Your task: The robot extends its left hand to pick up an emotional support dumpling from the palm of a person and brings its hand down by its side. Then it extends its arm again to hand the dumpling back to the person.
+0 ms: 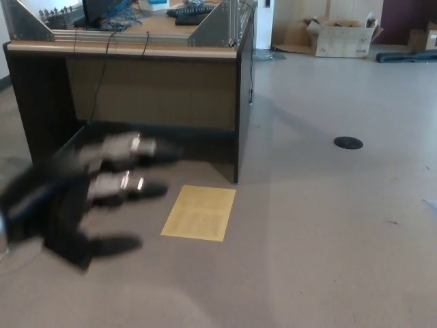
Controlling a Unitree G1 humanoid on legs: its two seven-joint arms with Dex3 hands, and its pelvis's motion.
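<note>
Black and motion-blurred, my left hand [89, 198] hangs low with fingers spread, holding nothing; no dumpling visible, so I should draw back to my side.

You have only one view, from the camera on the robot's head. It looks forward and down across the floor [321, 260], toward a table [136, 82] near the upper left and a cardboard box [338, 37] far at the back. The blurred left hand [89, 198] is closest, at the left edge.
</note>
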